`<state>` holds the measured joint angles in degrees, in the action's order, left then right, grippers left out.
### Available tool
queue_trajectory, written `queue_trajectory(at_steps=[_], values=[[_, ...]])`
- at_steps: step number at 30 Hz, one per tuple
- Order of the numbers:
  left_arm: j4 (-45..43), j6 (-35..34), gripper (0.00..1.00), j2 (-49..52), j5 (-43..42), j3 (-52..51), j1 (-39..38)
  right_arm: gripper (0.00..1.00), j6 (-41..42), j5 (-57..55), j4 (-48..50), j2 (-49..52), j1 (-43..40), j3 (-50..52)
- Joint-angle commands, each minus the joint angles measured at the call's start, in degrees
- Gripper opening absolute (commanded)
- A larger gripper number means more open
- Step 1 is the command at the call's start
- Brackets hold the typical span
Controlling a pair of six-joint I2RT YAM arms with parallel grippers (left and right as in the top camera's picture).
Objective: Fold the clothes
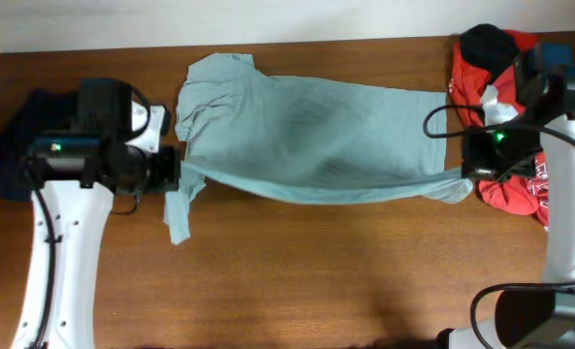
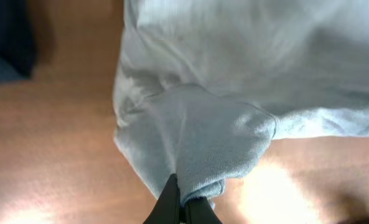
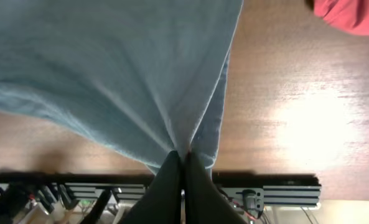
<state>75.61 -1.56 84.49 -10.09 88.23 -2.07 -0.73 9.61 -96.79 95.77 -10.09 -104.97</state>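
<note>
A pale grey-blue T-shirt (image 1: 306,136) lies across the back of the wooden table, pulled taut along its front edge between both arms. My left gripper (image 1: 182,174) is shut on the shirt's left corner, and a sleeve hangs below it. In the left wrist view the black fingertips (image 2: 172,199) pinch a bunched fold of the T-shirt (image 2: 221,130). My right gripper (image 1: 462,176) is shut on the right corner. In the right wrist view that gripper (image 3: 184,155) clamps cloth that fans away from it as the T-shirt (image 3: 109,68).
A dark navy garment (image 1: 6,155) lies under the left arm at the table's left end and also shows as the navy garment (image 2: 7,37). Red T-shirts (image 1: 515,189) with a black piece (image 1: 488,44) are heaped at the right end. The bare wooden table (image 1: 297,271) fills the front.
</note>
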Motion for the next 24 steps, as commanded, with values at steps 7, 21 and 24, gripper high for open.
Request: queue_trajectory(at_steps=[7, 21, 24], values=[[0.39, -0.85, 0.00, 0.09, -1.31, -5.46, 0.31, 0.04, -0.96, 0.24, -0.52, -7.26, -0.44, 8.15], [4.37, -1.60, 0.01, -1.53, -1.07, -8.00, -0.42, 0.04, -0.33, 0.15, 2.62, -17.75, -0.98, 23.19], [3.63, -2.12, 0.01, -1.60, -1.03, -10.49, -1.46, 0.04, -0.31, 0.09, 4.44, -17.73, -1.20, 25.49]])
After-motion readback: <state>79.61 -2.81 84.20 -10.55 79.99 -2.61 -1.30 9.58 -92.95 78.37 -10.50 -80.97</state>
